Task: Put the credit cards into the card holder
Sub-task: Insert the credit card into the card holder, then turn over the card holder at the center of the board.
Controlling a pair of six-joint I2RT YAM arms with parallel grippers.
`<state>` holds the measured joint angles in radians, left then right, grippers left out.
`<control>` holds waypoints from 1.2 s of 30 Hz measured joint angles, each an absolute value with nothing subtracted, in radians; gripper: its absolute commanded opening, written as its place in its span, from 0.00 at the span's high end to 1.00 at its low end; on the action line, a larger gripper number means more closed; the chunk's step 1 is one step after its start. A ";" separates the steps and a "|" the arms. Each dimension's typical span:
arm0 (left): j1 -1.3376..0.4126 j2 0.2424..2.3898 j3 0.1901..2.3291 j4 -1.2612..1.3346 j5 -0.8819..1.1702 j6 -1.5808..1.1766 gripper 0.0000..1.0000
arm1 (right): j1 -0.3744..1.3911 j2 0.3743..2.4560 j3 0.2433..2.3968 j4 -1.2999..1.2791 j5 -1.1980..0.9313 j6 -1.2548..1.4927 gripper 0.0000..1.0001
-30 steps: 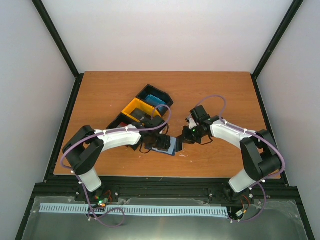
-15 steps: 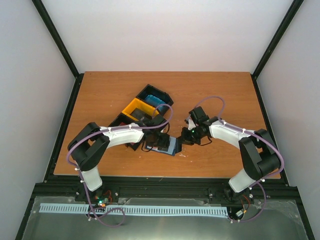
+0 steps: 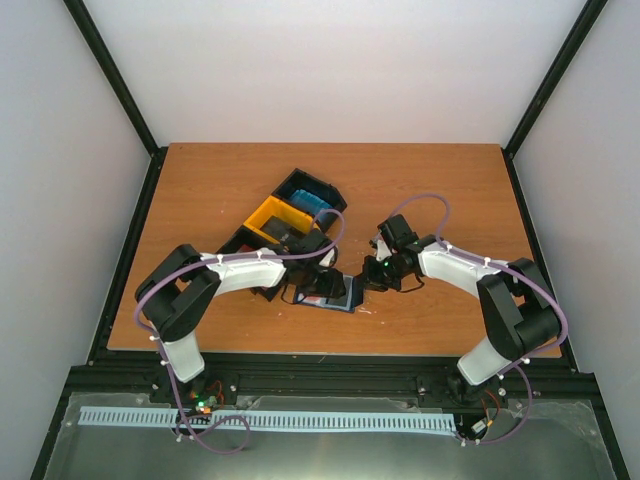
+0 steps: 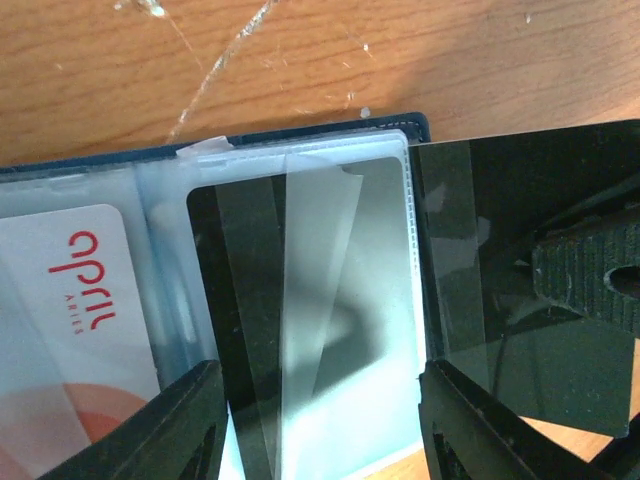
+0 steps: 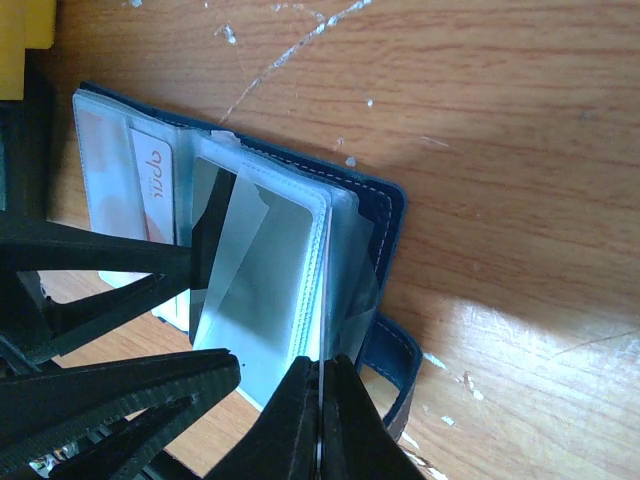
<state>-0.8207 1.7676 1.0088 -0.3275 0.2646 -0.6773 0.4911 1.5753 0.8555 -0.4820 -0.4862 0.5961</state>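
Note:
The navy card holder [image 3: 338, 297] lies open on the table, its clear sleeves fanned out [image 4: 300, 135] [image 5: 388, 215]. One credit card [image 4: 80, 300], white with red lettering, sits in a left sleeve [image 5: 155, 180]. A dark glossy card [image 4: 215, 260] lies in the middle sleeve. My left gripper [image 4: 320, 410] has its jaws apart on either side of that card, close to its edges; I cannot tell if they press it. My right gripper [image 5: 322, 375] is shut on the edge of a clear sleeve [image 5: 350, 285], holding it upright. In the top view the left gripper [image 3: 322, 288] and right gripper [image 3: 366, 277] meet over the holder.
A black and yellow three-section bin [image 3: 252, 214] stands behind the left arm, with a bright blue object [image 3: 312, 203] in its far section. The holder's closing tab [image 5: 397, 352] lies on the wood beside my right fingers. White scratches mark the table.
The left gripper moved right over the holder and its jaws have narrowed around the dark card. The right gripper stays shut on the sleeve, barely moved.

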 measured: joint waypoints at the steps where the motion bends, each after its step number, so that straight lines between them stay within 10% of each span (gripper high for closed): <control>1: -0.818 1.768 1.005 -0.321 0.277 -0.672 0.45 | 0.491 1.575 0.855 -0.482 -0.486 0.596 0.97; 36: -0.726 1.554 0.965 -0.445 0.138 -0.611 0.29 | 0.493 1.576 0.815 -0.258 -0.715 0.626 0.97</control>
<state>-0.7261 1.5539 0.9653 -0.4446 0.1379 -0.6109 0.4927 1.5764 0.8154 -0.2581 -0.7155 0.6262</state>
